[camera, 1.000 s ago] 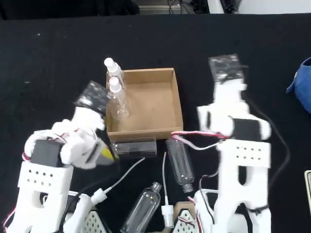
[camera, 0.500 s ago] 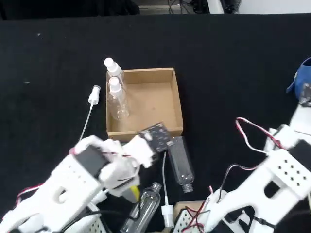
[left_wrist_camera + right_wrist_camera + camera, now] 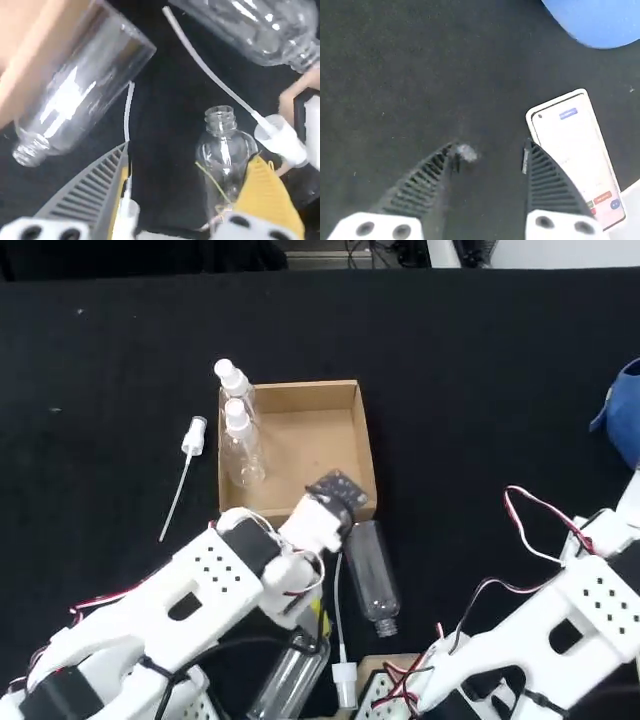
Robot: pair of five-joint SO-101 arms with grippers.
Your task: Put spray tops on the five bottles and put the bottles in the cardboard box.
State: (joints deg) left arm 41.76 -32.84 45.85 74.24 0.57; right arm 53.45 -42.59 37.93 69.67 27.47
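Observation:
The cardboard box (image 3: 335, 410) holds two bottles with spray tops (image 3: 240, 440) against one wall. My left gripper (image 3: 312, 625) (image 3: 191, 152) is open in front of the box, low over an uncapped bottle (image 3: 290, 672) (image 3: 225, 150) whose neck lies between the fingers, close to the yellow one. A second open bottle (image 3: 372, 575) (image 3: 255, 25) lies beside it. A third (image 3: 80, 100) lies along the box wall (image 3: 30, 50). One spray top (image 3: 343, 680) (image 3: 280, 137) lies between the bottles, another (image 3: 127, 215) by the grey finger. My right gripper (image 3: 489, 147) is open over bare cloth.
A loose spray top with its tube (image 3: 192, 435) lies left of the box. A phone (image 3: 575, 155) and a blue object (image 3: 625, 420) (image 3: 600, 20) sit at the table's right side. The right arm's body (image 3: 560, 630) fills the front right corner.
My left arm swung from beside the box's left wall to the front, over the lying bottles. The right arm swung away from the middle to the far right.

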